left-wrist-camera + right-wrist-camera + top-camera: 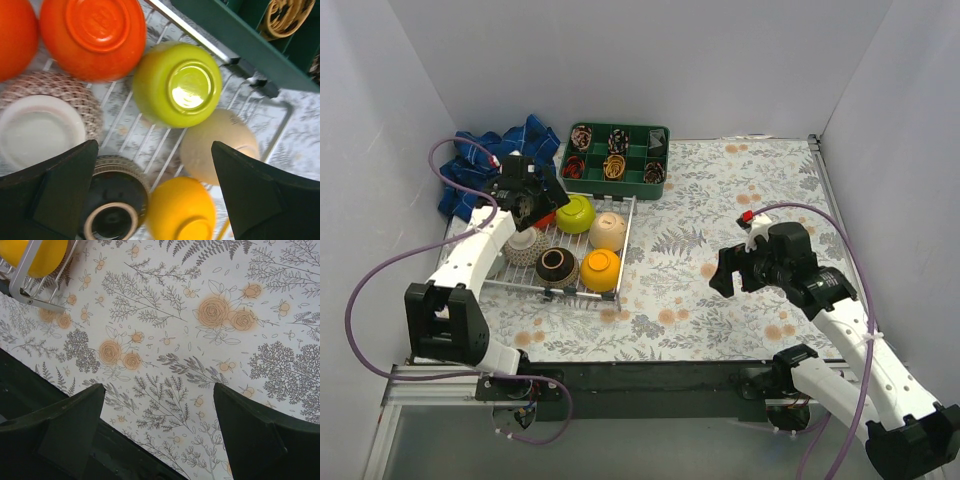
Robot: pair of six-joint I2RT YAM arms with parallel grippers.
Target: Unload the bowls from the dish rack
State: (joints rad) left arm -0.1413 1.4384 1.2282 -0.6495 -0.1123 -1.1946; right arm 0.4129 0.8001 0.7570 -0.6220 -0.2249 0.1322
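Hovering spread over the dish rack (192, 31), the left gripper (155, 200) should straddle the far lime green bowl (177, 82) squarely (it sits upturned, glossy) — the right gripper (160, 440), likewise spread, idles.

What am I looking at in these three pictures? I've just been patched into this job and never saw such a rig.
They show two robot arms fixed at the near edge of a table, each ending in a two-finger gripper. The wide picture comes from a fixed camera above and behind them. The other two come from cameras on the wrists; the dark shapes at the bottom are each gripper's own fingers. The left gripper hangs open above the white wire dish rack, which holds bowls, most plainly upside down: lime green, beige, yellow-orange, dark brown, a pale patterned one and two orange-red. The right gripper is open above a bare part of the table. Neither holds anything. Beyond the rack sit a green compartment tray and a crumpled blue cloth.
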